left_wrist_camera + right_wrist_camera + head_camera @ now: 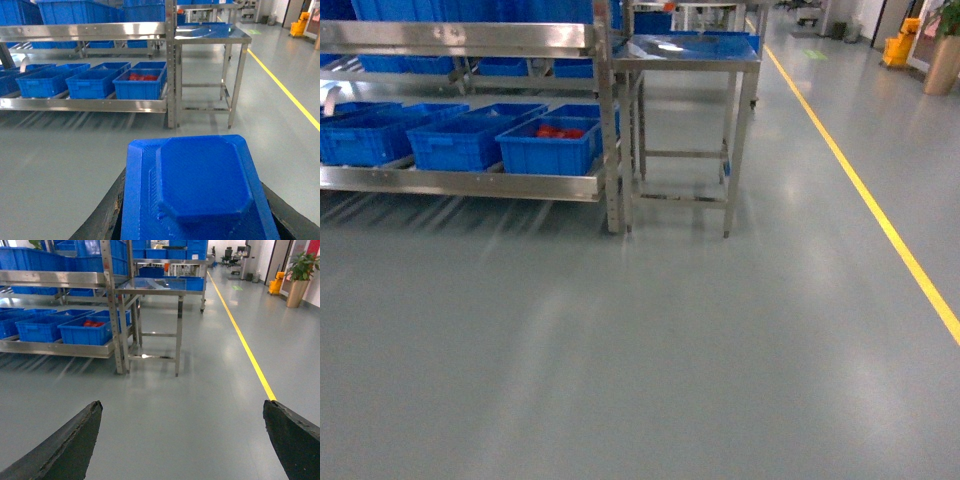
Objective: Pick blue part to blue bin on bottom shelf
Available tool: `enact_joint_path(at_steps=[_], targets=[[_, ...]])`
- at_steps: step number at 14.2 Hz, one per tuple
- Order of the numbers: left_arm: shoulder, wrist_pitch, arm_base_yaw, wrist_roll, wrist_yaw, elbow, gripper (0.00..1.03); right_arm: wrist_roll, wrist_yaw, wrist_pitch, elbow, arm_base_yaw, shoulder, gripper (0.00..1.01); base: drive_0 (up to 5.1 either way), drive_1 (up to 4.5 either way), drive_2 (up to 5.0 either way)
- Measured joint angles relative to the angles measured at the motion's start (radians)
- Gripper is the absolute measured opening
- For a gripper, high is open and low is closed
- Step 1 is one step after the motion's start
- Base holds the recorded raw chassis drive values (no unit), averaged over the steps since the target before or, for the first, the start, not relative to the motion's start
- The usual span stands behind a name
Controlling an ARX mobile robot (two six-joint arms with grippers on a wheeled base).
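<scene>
Grey floor, bottom shelf [460, 182] at 10 o'clock; left gripper [195, 220] clamps blue part [200, 190]; rigid, light, flat-sided; right gripper [182, 440] wide open, empty.

We see flat-topped steel table [692, 50] just beside rack's right upright, top shiny, crossbars between legs. We note yellow floor line [865, 195] running diagonally along grey floor [650, 350], well right of table. We spot yellow mop bucket [275, 286] far down aisle, next to potted plant [299, 275] in tan planter. We make out office chairs [231, 254] at far end, blurred. We catch floor reflecting overhead light in pale streaks.
</scene>
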Motion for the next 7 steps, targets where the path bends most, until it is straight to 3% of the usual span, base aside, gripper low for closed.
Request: enact_joint_path(at_steps=[7], targets=[[0.002, -0.005, 0.000, 0.000, 0.000, 0.000, 0.44, 0.000, 0.000, 0.000, 0.000, 0.000, 0.000, 0.98, 0.0, 4.21, -4.2]])
